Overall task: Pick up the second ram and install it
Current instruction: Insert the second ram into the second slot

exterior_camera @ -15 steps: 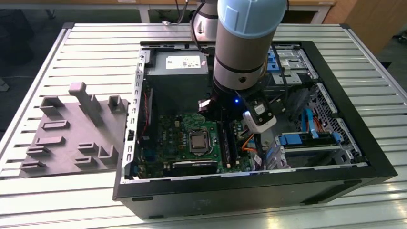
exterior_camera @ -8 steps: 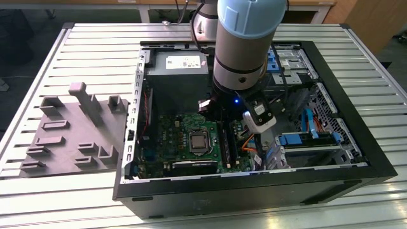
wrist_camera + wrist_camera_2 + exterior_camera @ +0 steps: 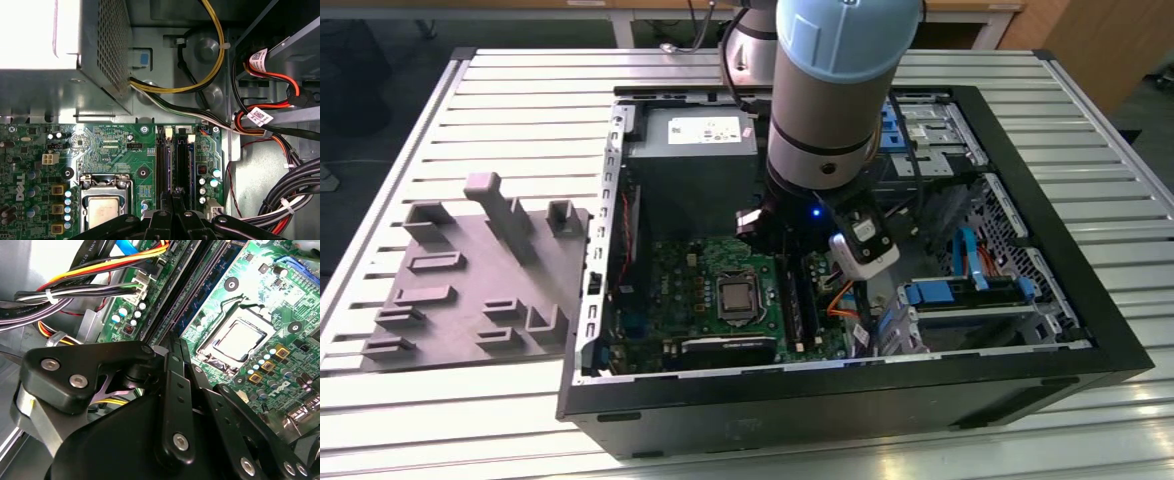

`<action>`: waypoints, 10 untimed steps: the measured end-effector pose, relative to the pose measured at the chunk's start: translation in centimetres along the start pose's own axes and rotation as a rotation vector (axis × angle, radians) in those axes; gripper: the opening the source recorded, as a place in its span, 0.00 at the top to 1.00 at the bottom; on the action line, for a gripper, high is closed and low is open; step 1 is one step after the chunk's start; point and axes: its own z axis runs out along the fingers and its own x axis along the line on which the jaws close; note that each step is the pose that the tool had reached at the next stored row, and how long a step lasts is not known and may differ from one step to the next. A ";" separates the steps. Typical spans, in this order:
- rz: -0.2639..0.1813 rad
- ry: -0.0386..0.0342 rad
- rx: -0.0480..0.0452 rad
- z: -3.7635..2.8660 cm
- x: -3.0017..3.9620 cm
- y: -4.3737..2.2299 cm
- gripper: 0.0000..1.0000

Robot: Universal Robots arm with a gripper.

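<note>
Counts, largest first: 1 worktop point(image 3: 520, 100), 1 case point(image 3: 854, 390) lying open on it, 1 arm point(image 3: 834, 90) reaching into the case, 1 grey fixture point(image 3: 467, 290) on the exterior view's left, 1 power supply point(image 3: 694, 150), 1 motherboard point(image 3: 115, 150), 1 CPU socket point(image 3: 102, 200), 4 slots point(image 3: 162, 165) side by side, 1 gripper point(image 3: 175, 192).

Gripper: fingers pressed together, low over the slots in both wrist views. Cannot tell whether a board is pinched between them.

Ram point(image 3: 183, 165): not clearly separable from the slots. Judged to be the dark strip in the slot in line with the fingertips; uncertain whether it is fully seated.

Risks (judgement):
- Board askew to the slot: downward push would load one end, leaving it half seated or stressing the motherboard.
- Narrow finger contact on a thin edge: fingers could slip off and strike the neighbouring slot or the capacitors just beside it.
- Cable bundle point(image 3: 210, 65) runs near the slots, so the wrist could snag it.
</note>
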 end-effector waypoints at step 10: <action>0.000 0.0000 0.0000 0.01 0.00 0.00 0.88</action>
